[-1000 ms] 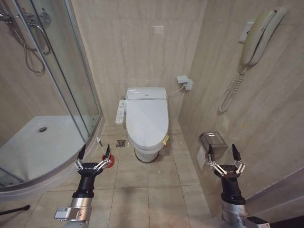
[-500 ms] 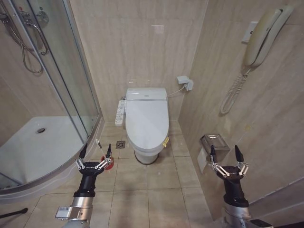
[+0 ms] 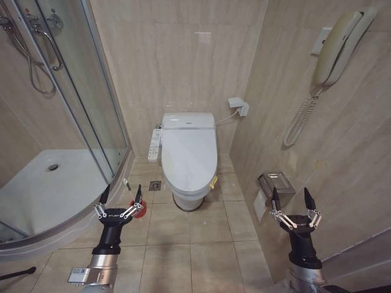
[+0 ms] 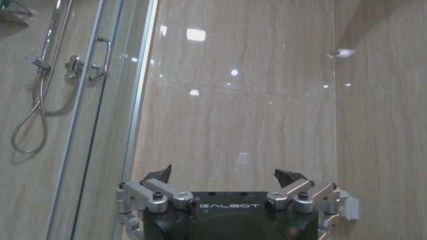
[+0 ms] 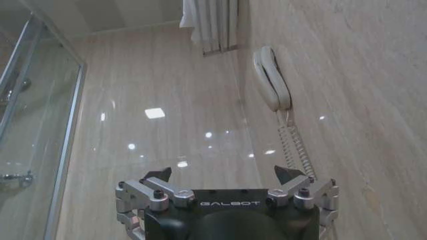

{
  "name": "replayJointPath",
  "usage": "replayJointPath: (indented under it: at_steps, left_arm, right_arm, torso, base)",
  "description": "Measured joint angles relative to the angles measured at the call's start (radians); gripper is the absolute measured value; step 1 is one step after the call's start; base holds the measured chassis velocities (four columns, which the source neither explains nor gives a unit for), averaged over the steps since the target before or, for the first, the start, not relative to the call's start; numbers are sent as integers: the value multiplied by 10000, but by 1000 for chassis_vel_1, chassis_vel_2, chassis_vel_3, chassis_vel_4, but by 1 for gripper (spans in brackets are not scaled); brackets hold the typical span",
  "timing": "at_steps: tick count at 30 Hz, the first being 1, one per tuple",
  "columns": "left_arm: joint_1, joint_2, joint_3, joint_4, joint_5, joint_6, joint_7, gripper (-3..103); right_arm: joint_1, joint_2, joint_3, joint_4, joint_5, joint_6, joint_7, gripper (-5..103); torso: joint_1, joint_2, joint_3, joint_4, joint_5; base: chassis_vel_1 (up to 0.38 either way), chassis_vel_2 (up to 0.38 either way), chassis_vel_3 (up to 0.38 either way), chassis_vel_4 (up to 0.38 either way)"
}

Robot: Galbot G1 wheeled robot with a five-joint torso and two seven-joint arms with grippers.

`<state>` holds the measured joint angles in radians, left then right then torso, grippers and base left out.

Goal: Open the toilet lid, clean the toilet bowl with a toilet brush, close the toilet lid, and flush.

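Toilet lid [image 3: 189, 155] down — left pincer [image 3: 121, 196] and right pincer [image 3: 292, 199] both spread wide, empty.

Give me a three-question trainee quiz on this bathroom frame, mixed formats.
1. True or false: the glossy white oval toilet lid is raised.
2. Which gripper is nearer the small round red brush holder: A left gripper, B right gripper?
3. Fill in: both grippers' fingers are ___.

Key:
1. False; it lies closed over the white ceramic toilet bowl.
2. A.
3. Open, holding nothing.
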<state>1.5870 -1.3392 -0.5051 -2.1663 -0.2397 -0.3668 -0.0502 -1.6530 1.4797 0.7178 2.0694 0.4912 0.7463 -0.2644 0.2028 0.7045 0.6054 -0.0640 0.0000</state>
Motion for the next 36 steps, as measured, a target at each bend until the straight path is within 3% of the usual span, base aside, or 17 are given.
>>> replayJointPath:
  at_steps: [21,36]
  left_arm:
    - [-133,-209,95,256,367,-56,33,100]
    - [-182,-83,26,426,287,-413,16,100]
  right_arm:
    - [-195,6,287,100,47,9,26,100]
    - [-182,178,286,-13,18,46,22,100]
  torso:
    - [2,0,0,0,-1]
    - [2,0,0,0,-1]
  base:
    - [0,0,0,0]
    - [0,0,0,0]
